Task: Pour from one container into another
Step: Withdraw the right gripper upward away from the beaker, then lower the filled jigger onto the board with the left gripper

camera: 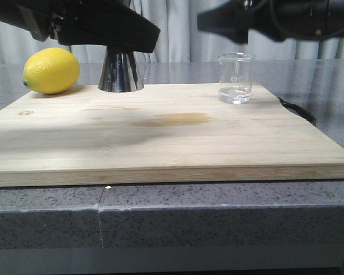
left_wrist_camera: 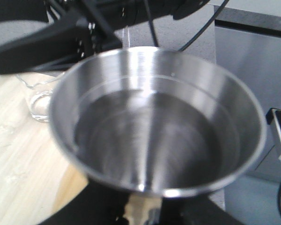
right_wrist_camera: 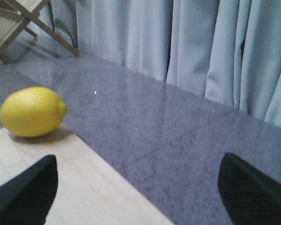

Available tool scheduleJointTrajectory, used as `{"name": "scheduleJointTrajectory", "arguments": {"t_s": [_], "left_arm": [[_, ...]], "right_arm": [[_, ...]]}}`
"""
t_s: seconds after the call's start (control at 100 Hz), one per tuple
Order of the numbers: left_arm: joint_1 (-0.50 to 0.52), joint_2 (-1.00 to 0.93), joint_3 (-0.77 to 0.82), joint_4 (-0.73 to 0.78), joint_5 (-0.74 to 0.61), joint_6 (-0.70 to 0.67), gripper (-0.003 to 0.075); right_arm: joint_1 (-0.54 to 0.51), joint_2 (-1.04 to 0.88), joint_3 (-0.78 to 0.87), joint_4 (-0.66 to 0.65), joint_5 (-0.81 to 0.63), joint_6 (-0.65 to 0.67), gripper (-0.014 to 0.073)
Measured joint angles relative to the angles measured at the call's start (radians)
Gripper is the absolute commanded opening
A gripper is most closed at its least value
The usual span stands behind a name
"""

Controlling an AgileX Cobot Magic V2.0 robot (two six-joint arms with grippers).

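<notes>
The steel jigger is held in the air above the left of the wooden board. Its upper cone is hidden behind my left gripper. In the left wrist view its wide cup fills the frame, with a liquid line inside. My left gripper sits under the cup, dark fingers on either side of the waist. The clear beaker stands upright at the back right, a little liquid in its bottom, and shows as the beaker beyond the cup. My right gripper hovers above it, wide open and empty.
A yellow lemon lies at the board's back left corner, just left of the jigger, and the lemon also shows in the right wrist view. The board rests on a grey stone counter. A black cable lies off the board's right edge. Curtains hang behind.
</notes>
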Motion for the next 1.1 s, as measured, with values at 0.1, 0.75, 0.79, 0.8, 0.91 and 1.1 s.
{"name": "scheduleJointTrajectory", "arguments": {"t_s": [0.1, 0.75, 0.79, 0.8, 0.91, 1.1], "left_arm": [[0.000, 0.000, 0.000, -0.017, -0.028, 0.042, -0.0020], [0.147, 0.162, 0.000, -0.252, -0.017, 0.247, -0.0019], [0.148, 0.174, 0.000, -0.257, -0.017, 0.255, -0.0019], [0.148, 0.179, 0.000, -0.259, -0.017, 0.254, -0.0019], [0.152, 0.211, 0.000, -0.262, -0.011, 0.276, -0.0019], [0.152, 0.243, 0.000, -0.268, 0.013, 0.302, -0.0019]], "right_arm": [[0.009, -0.060, -0.011, 0.000, -0.016, 0.000, 0.0629], [0.035, -0.526, -0.011, -0.006, -0.069, 0.000, 0.0628], [0.035, -0.542, -0.011, -0.007, -0.069, 0.000, 0.0628], [0.035, -0.545, -0.011, -0.007, -0.069, 0.000, 0.0628], [0.035, -0.576, -0.011, -0.007, -0.049, 0.000, 0.0628], [0.035, -0.590, -0.011, -0.009, -0.042, 0.000, 0.0625]]}}
